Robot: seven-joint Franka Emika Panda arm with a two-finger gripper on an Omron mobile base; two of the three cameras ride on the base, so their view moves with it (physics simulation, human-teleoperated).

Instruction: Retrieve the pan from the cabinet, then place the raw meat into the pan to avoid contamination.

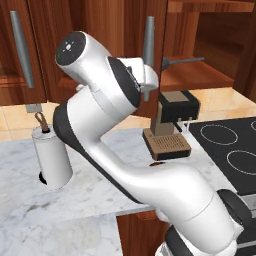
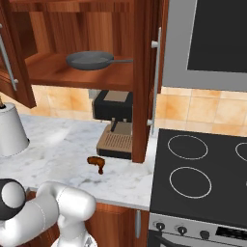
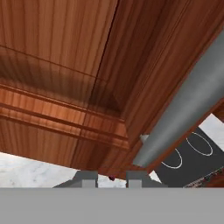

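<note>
The cabinet (image 2: 58, 72) stands open, and the dark pan (image 2: 89, 60) lies on its wooden shelf with the thin handle pointing right. From the left base view just that pan handle (image 1: 182, 61) pokes out past the open door. My gripper (image 1: 147, 94) hangs at the lower end of the door's silver bar handle (image 1: 149, 37). In the hand view the gripper (image 3: 111, 177) is open with nothing between its tips, close to the door panel, and the bar handle (image 3: 183, 113) runs to its right. The raw meat (image 2: 96, 163) lies on the marble counter below.
A coffee machine (image 2: 116, 125) stands under the cabinet, just behind the meat. The black stove (image 2: 202, 169) fills the right side, with a microwave (image 2: 217, 38) above it. A white paper towel roll stands on the counter at the left.
</note>
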